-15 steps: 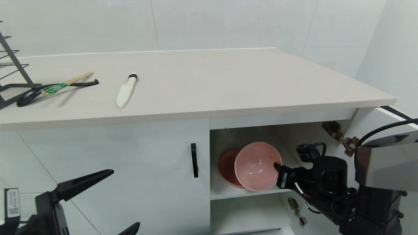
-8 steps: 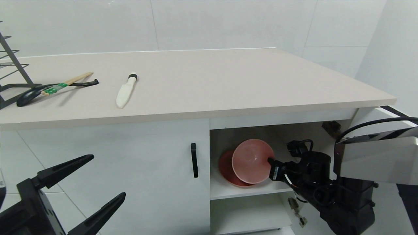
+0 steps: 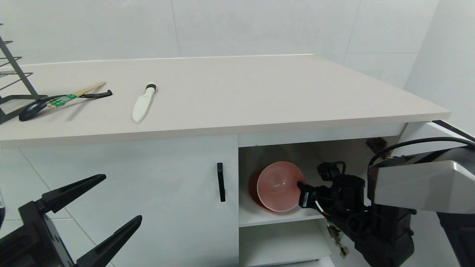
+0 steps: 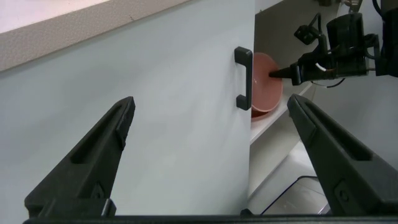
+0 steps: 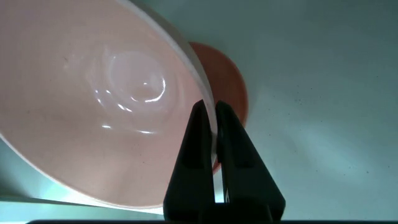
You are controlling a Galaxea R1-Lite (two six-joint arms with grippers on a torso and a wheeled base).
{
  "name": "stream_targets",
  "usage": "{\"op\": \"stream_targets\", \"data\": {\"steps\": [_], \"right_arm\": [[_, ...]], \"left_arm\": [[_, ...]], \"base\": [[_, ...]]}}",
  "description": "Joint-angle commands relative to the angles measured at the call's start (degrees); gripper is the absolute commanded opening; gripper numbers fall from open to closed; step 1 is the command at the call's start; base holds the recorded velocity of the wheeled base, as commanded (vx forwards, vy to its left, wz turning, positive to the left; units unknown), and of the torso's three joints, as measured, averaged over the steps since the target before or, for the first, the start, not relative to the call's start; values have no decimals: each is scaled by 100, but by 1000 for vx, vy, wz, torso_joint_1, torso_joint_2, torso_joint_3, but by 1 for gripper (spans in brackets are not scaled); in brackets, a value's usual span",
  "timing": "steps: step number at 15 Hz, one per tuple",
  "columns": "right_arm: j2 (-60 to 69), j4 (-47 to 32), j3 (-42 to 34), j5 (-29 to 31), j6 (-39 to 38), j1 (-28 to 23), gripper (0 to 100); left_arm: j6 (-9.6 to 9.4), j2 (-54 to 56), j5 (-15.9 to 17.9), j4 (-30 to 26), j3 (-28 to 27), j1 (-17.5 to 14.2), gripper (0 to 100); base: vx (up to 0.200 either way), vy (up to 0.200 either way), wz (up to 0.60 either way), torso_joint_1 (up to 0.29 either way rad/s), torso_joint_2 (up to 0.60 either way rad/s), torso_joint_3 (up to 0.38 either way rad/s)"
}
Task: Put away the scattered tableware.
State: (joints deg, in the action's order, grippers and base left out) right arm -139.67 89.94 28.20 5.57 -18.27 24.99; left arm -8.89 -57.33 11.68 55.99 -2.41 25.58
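Observation:
My right gripper (image 3: 300, 184) is inside the open cabinet, shut on the rim of a pink bowl (image 3: 276, 185) held on edge above the upper shelf (image 3: 259, 218). In the right wrist view the fingers (image 5: 200, 134) pinch the pink bowl (image 5: 106, 93) rim. Behind it a darker red dish (image 3: 254, 187) lies flat on the shelf, also seen as the red dish (image 5: 231, 93). My left gripper (image 3: 98, 207) hangs open low in front of the shut cabinet door (image 3: 148, 193). A cream knife (image 3: 143, 104), chopsticks (image 3: 76, 94) and a black utensil (image 3: 37, 105) lie on the counter.
A black wire rack (image 3: 13, 74) stands at the counter's far left. The shut door has a black handle (image 3: 220, 181). The opened right door (image 3: 434, 129) stands beside my right arm, with hinges (image 3: 374, 144) on the frame. A lower shelf space (image 3: 282, 244) sits beneath.
My right gripper has carried the pink bowl leftward and deeper into the cabinet, closer to the red dish. My left gripper rose and shifted, then held still.

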Motion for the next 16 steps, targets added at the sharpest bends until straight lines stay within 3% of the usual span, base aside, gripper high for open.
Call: {"op": "stream_targets", "data": {"steps": [1,10,11,16], "right_arm": [[-105,6,63,14,8,15,0],[-166,6,72,32,324,15,0],[-166,6,28,32,324,15,100],[-148,6,10,128,395,129,100]], "left_arm": [[1,-32,1,-1,13,0,100],[1,-32,1,-1,13,0,100],[1,-32,1,-1,13,0,100],[1,-32,1,-9,30,0,100]], "base": [[0,0,0,0,0,0],[0,0,0,0,0,0],[0,0,0,0,0,0],[0,0,0,0,0,0]]}}
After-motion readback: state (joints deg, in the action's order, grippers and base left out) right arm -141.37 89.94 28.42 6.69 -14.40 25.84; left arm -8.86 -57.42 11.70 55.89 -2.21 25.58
